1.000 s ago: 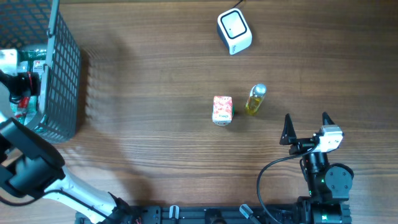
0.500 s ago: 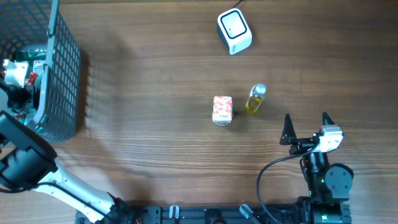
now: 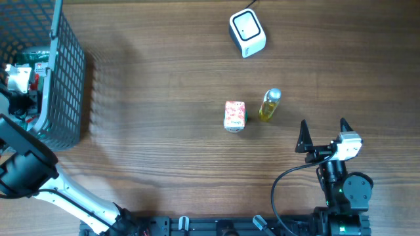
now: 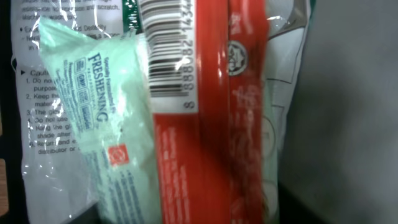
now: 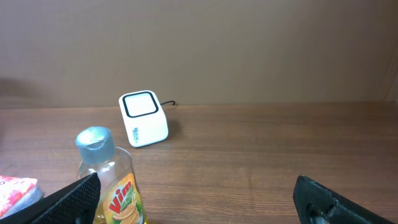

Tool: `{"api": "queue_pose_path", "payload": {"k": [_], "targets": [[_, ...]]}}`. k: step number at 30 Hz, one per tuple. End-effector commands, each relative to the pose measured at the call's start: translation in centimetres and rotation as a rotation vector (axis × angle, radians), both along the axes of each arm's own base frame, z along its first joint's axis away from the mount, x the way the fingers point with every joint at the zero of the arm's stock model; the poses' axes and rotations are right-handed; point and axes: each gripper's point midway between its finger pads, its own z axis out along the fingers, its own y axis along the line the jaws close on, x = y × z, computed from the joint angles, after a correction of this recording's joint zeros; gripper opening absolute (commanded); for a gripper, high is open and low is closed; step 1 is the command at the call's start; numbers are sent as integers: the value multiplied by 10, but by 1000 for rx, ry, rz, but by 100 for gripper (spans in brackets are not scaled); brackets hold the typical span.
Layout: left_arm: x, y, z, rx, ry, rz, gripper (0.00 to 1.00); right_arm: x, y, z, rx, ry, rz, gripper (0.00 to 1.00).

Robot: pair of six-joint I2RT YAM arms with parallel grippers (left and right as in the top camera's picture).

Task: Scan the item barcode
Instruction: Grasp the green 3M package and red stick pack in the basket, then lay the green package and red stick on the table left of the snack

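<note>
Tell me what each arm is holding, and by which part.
Right gripper: nothing, jaws open. Left gripper is down in the basket, close to a red packet; whether it grips it cannot be told.

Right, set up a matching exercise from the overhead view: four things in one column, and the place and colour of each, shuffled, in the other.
Things
1. scanner
2. bottle
3. carton
4. basket

Places and colours
A. left edge of the table, grey slotted plastic
B. middle of the table, pink and white
C. far side of the table, white
D. just right of the carton, yellow with a silver cap

Pairs: 1-C, 2-D, 3-B, 4-A
</note>
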Motion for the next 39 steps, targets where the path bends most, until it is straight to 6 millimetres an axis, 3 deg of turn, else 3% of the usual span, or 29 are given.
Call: {"api": "queue_pose_path", "payload": {"k": [1,4,5,6,9,13,17,19,21,23,25,26,27,29,32,35,39], "targets": [[-14,-8,-34,-60,78,18,43,0,-2,1,12,-3,-12,100],[-9,-5,-28,-64,52,76,29,0,-2,1,12,-3,-12,100],[-7,-5,-24,-63,39,85,19,0,-2,1,12,-3,-12,100],[-3,-5,-18,-66,18,93,17,0,-2,1,12,-3,-12,100],[17,-10,29,-62,-112,83,13,0,-2,1,12,-3,-12,100],[28,-5,114,31,-281,133,15,0,-2,1,12,-3,-12,100],[20,-15,245,143,-557,212,15,0,-2,1,12,-3,-12,100],[9,-25,297,181,-676,238,15,0,-2,1,12,-3,-12,100],[-9,-47,359,198,-827,272,15,0,-2,1,12,-3,-12,100],[-23,-74,401,188,-936,276,15,0,-2,1,12,-3,-12,100],[-33,-106,429,154,-1012,260,14,0,-2,1,12,-3,-12,100],[-39,-133,443,119,-1046,230,14,0,-2,1,12,-3,-12,100],[-42,-154,449,89,-1060,201,13,0,-2,1,12,-3,-12,100],[-49,-215,449,-7,-1036,84,13,0,-2,1,12,-3,-12,100],[-57,-285,424,-167,-918,-29,11,0,-2,1,12,-3,-12,100],[-60,-333,383,-279,-744,-72,10,0,-2,1,12,-3,-12,99],[-50,-381,302,-292,-481,-94,10,0,-2,1,12,-3,-12,100]]}}
